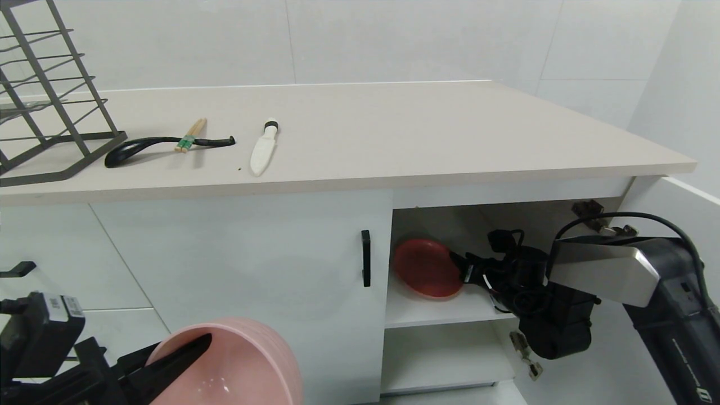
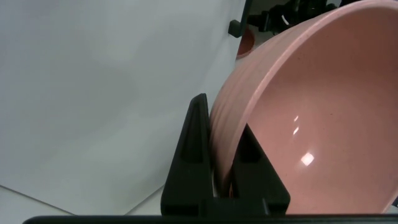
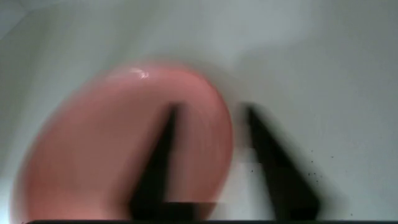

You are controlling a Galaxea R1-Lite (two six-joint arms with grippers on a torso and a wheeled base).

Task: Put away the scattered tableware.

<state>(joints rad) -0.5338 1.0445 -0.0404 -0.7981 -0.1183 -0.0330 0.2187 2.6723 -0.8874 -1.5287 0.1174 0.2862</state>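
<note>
The left gripper [image 2: 222,149] pinches the pink bowl [image 1: 242,365] by its rim, low before the cabinet [image 1: 253,253], likely next for shelving. The right gripper [image 3: 210,112], jaws spread, flanks the red plate [image 1: 424,267] on the shelf [image 1: 427,312].

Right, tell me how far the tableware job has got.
Nearly done: red plate on the cabinet's upper shelf, right gripper at it. In hand: pink bowl, pinched at the rim by the left gripper. Remaining: black spoon, chopsticks and white knife on the counter.
</note>
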